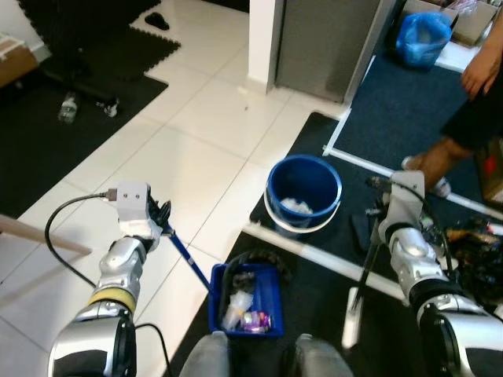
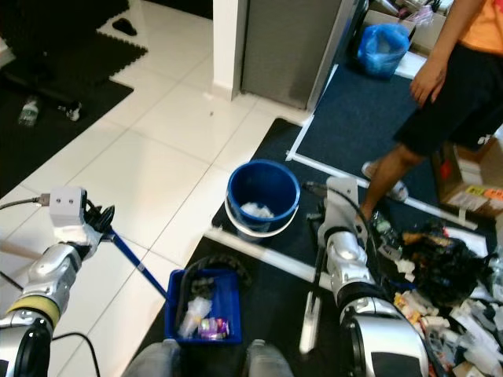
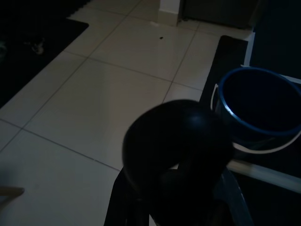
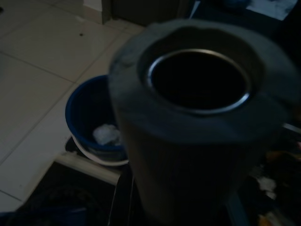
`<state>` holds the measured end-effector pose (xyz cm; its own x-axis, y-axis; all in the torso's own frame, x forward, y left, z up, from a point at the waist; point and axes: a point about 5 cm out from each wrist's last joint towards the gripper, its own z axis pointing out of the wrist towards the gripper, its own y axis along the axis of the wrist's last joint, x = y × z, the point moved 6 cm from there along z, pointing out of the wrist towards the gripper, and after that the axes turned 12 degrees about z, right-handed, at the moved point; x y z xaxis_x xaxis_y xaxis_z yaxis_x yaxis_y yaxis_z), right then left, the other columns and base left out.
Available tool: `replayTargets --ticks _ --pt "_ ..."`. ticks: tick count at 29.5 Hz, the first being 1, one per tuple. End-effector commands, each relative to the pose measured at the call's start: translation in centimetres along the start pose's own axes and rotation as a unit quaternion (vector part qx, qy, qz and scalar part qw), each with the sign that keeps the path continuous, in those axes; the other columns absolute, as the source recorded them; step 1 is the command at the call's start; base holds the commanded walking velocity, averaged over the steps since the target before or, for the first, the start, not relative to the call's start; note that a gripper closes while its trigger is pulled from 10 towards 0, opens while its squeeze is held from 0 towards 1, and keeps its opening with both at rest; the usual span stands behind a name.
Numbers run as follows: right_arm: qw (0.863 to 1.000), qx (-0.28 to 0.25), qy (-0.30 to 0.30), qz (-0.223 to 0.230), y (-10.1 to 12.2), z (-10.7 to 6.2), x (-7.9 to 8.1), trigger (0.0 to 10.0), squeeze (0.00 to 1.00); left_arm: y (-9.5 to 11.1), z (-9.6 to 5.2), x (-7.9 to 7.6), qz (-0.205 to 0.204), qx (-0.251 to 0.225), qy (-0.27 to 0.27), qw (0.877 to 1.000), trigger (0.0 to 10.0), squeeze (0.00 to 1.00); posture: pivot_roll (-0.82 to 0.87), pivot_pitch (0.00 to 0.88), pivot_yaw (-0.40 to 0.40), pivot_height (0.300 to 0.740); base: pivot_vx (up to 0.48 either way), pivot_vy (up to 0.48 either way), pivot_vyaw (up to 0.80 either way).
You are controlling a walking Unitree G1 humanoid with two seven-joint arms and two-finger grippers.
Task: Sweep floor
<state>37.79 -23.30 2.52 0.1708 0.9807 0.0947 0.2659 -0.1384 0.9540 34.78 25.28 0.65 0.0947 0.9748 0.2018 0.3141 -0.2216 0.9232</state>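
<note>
Nearest, a blue dustpan [image 1: 246, 302] holding scraps sits on the dark mat, its blue handle [image 1: 185, 257] slanting up and left into the left gripper [image 1: 159, 217], fingers clamped around it; right gripper [image 1: 383, 210] fingers clamped on the upright broom handle [image 1: 363, 276]; blue bucket [image 1: 303, 192] stands just beyond.

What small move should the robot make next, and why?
Probably lift the blue dustpan toward the blue bucket and tip it in. The left gripper holds its handle, the pan already carries litter, and the bucket stands just ahead with some waste inside.
</note>
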Motion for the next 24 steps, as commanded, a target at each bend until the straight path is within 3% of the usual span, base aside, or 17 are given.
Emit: replayTargets --ticks 1,8,16,20,22,24 --pt "1.0 -0.007 -0.003 0.003 0.5 0.1 -0.3 10.0 0.0 -1.0 -0.2 -0.4 0.012 0.02 -0.005 1.0 10.0 0.0 0.18 0.031 -0.061 0.74 0.337 0.0 -0.8" --pt "1.0 -0.006 -0.002 0.002 0.5 0.1 -0.2 10.0 0.0 -0.7 -0.2 -0.2 0.012 0.014 -0.002 1.0 10.0 0.0 0.19 0.034 -0.06 0.74 0.337 0.0 -0.8" --pt "1.0 -0.011 0.0 0.005 0.6 0.1 0.0 10.0 0.0 1.4 0.1 1.6 0.024 -0.018 0.023 0.999 10.0 0.0 0.19 0.041 -0.061 0.74 0.338 0.0 0.0" --pt "1.0 -0.01 0.0 0.004 0.6 0.1 0.0 10.0 0.0 4.5 -0.2 5.8 0.061 -0.058 0.107 0.991 10.0 0.0 0.19 0.041 -0.061 0.74 0.152 0.0 0.0" --pt "1.0 -0.01 0.0 0.004 0.6 0.1 0.0 10.0 0.0 4.5 -0.2 5.8 0.061 -0.058 0.107 0.991 10.0 0.0 0.19 0.041 -0.061 0.74 0.0 0.0 0.0" --pt "1.0 -0.01 0.001 0.003 0.5 0.1 0.1 10.0 0.0 4.8 -0.9 7.5 0.06 -0.066 0.155 0.984 10.0 0.0 0.2 0.048 -0.059 0.74 0.0 0.0 0.0"
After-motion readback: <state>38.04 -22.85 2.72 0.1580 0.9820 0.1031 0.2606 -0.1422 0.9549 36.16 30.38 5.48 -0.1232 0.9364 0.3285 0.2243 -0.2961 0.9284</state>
